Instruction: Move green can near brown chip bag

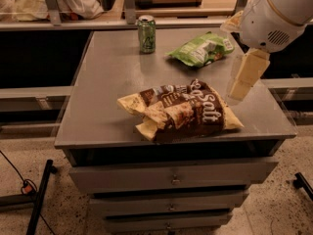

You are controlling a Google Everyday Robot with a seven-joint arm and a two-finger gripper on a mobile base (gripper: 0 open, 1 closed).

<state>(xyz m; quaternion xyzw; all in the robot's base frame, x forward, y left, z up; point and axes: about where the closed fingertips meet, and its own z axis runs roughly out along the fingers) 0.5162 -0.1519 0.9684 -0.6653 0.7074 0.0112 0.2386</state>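
My arm (pixel 281 11) fills the upper right corner of the frame, its white wrist housing rounded and bulky. My gripper (pixel 240 88) hangs below it, right of centre, pointing down and slightly left.

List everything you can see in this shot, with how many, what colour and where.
green can: one, green with a silver top, upright near the far edge of the table
green chip bag: one, green and white, lying flat to the right of the can
brown chip bag: one, dark brown and tan with white "Salt" lettering, lying near the front edge
table: one, grey, centre of view
drawers: three fronts showing, grey, stacked under the table top
cable: one, dark, on the speckled floor at lower left
arm: one, white, entering from the upper right
tool: one, pale, above the table's right side, just right of the brown chip bag
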